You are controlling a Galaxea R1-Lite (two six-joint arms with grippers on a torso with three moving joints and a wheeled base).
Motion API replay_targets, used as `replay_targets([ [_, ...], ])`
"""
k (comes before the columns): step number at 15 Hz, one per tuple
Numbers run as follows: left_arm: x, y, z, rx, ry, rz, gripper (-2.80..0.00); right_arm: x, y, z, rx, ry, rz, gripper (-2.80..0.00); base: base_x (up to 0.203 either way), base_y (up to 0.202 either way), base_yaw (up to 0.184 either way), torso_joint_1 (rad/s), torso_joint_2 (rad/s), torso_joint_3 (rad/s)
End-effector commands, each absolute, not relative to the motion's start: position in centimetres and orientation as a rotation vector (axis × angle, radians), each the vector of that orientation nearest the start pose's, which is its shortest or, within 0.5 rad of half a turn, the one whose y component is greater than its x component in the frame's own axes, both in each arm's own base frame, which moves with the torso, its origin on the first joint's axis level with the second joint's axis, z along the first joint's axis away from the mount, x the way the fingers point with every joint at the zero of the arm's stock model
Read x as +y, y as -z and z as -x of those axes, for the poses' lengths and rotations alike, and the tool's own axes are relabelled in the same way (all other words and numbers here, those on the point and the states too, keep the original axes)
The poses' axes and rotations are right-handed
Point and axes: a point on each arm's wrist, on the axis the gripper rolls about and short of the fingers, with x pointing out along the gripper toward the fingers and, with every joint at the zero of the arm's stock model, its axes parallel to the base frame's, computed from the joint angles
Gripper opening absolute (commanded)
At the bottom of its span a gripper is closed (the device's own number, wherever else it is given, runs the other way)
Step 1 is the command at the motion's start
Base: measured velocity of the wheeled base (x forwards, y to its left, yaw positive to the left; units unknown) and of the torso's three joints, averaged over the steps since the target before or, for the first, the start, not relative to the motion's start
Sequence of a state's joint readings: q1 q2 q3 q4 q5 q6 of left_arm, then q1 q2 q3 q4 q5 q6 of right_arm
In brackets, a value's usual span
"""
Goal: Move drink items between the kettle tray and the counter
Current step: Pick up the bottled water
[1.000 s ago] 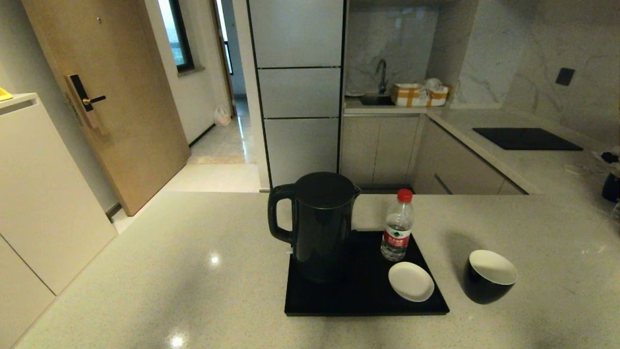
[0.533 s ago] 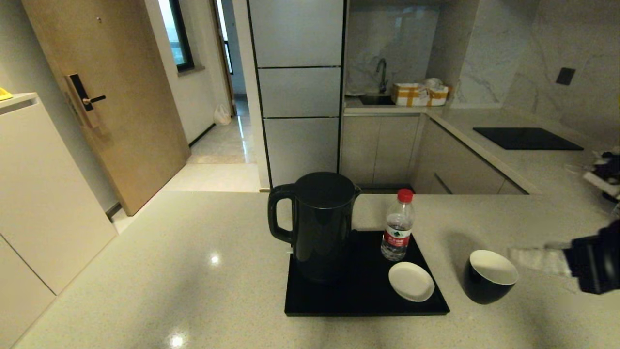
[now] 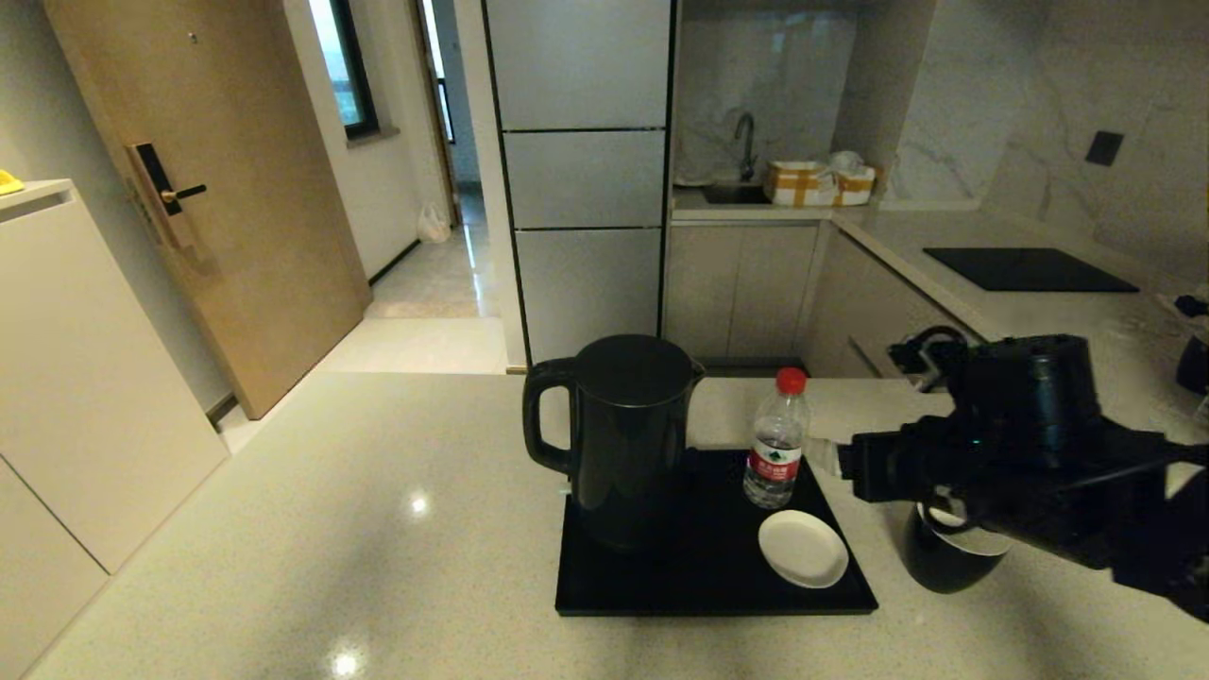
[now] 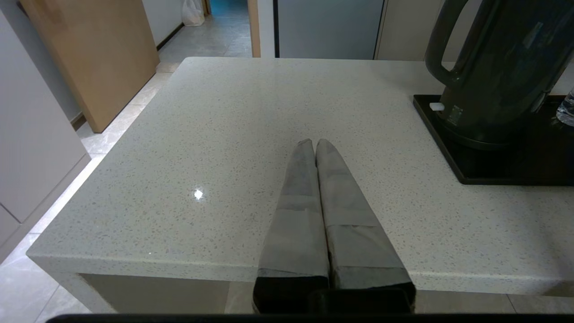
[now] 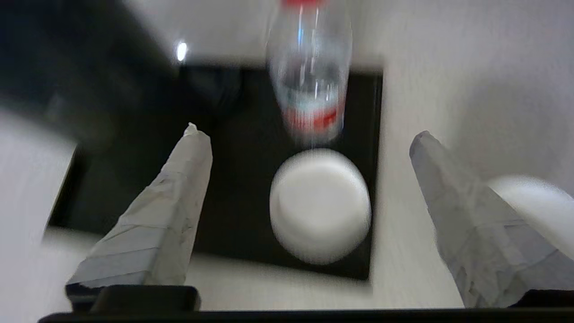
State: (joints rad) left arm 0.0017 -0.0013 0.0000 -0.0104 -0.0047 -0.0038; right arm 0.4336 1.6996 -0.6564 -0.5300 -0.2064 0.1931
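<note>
Head view: kettle [image 3: 619, 439], bottle [image 3: 776, 437] and saucer [image 3: 802, 548] sit on the tray [image 3: 708, 576]; cup [image 3: 945, 559] on the worktop [image 3: 331, 529], right hand [image 3: 824, 455] just beside the bottle.
Left wrist: left hand [image 4: 313, 146] pinched closed above the worktop.
Right wrist: fingers [image 5: 179, 188] spread wide.

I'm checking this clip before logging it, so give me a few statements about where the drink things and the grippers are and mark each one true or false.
1. The kettle stands on the tray. True.
2. The cup sits on the tray. False: it is on the counter, right of the tray.
3. The right gripper is shut on the bottle. False: it is open, holding nothing.
4. The left gripper is shut, empty, over the counter. True.
5. The saucer lies on the tray. True.
</note>
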Motion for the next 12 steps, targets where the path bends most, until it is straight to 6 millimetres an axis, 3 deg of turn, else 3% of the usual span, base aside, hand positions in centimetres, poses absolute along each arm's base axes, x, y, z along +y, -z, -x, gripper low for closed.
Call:
replay_targets([
  [1, 0.0, -7.7, 2.3, -0.012, 0.002, 0.005, -2.8, 13.0, -10.1, -28.5, 0.517, -0.12, -0.018, 0.0, 0.0, 0.0, 0.0, 0.0, 0.0, 0.0],
  [3, 0.0, -7.7, 2.3, -0.012, 0.003, 0.005, -2.8, 13.9, -8.2, -30.5, 0.475, -0.058, -0.024, 0.0, 0.0, 0.0, 0.0, 0.0, 0.0, 0.0],
  [5, 0.0, -7.7, 2.3, -0.012, 0.003, 0.005, -2.8, 14.6, -7.8, -32.2, 0.406, -0.005, -0.038, 0.0, 0.0, 0.0, 0.0, 0.0, 0.0, 0.0],
  [12, 0.0, -7.7, 2.3, -0.012, 0.003, 0.005, -2.8, 15.6, -6.2, -35.2, 0.382, 0.031, -0.043, 0.0, 0.0, 0.0, 0.0, 0.0, 0.0, 0.004],
])
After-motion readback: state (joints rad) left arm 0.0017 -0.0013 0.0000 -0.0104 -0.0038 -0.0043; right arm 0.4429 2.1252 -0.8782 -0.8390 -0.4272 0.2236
